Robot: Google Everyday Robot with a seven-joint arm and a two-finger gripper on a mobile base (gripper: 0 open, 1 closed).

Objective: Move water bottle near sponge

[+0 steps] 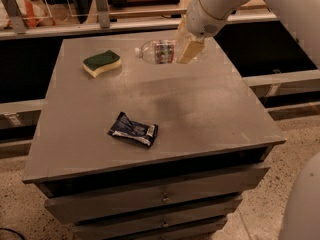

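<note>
The water bottle [159, 51], clear with a white cap and a red-green label band, lies sideways in my gripper [184, 46], cap pointing left, held well above the grey table's far part. My gripper is shut on the bottle's base end, with tan fingers [191, 50] on each side. The sponge [102, 63], dark green top over pale yellow foam, lies on the table at the far left, a short way left of the bottle's cap.
A dark blue crinkled packet [133, 129] lies near the front middle of the grey table [215, 109]. The table has drawers below its front edge. A rail and shelving run behind the table. My white arm comes in from the upper right.
</note>
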